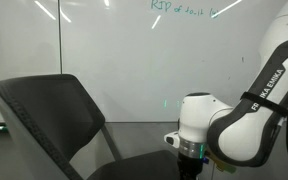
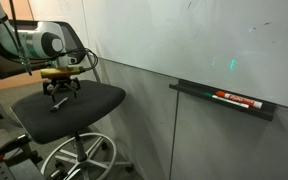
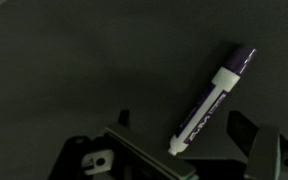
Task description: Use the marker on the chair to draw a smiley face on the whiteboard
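Gripper (image 3: 183, 128) hangs low over the chair (image 2: 99, 95) seat w/ jaws apart, clamped on nothing; the marker (image 3: 212, 98) lies flat on the dark padding, slanted, purple cap away from the fingers, its pale end reaching in btwn them; whether it touches them can't be told; in an exterior view the whiteboard (image 2: 204, 40) stands behind, w/ a red-and-white marker (image 2: 236, 99) on its tray (image 2: 192, 90).
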You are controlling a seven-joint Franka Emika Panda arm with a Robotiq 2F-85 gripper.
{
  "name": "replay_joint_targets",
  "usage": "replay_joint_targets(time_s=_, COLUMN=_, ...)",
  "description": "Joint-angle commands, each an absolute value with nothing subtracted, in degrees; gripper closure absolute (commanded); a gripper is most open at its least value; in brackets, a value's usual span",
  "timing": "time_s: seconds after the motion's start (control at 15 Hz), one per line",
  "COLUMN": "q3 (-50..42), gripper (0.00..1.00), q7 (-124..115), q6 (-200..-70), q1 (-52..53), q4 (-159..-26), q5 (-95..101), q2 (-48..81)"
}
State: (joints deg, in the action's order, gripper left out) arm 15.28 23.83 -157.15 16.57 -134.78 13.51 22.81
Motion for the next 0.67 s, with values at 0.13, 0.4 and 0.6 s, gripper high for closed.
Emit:
replay_joint_targets(time_s=0.13, q3=4.98, gripper=0.00, q7=3.53, q6=-161.98, q1=25.23, q4=-134.70, q5=25.95, q2=22.15)
replay_joint_targets(time_s=0.4, q3=1.66, gripper=0.00, q7=-7.56, q6=-155.69, q1=29.60, q4=-134.58, q5=30.75, q2=21.02)
replay_joint_targets(time_s=0.6, q3=3.85, gripper=0.00, q7=-11.00, q6=-149.01, q1=30.38, q4=-134.06, q5=30.41, q2=19.95)
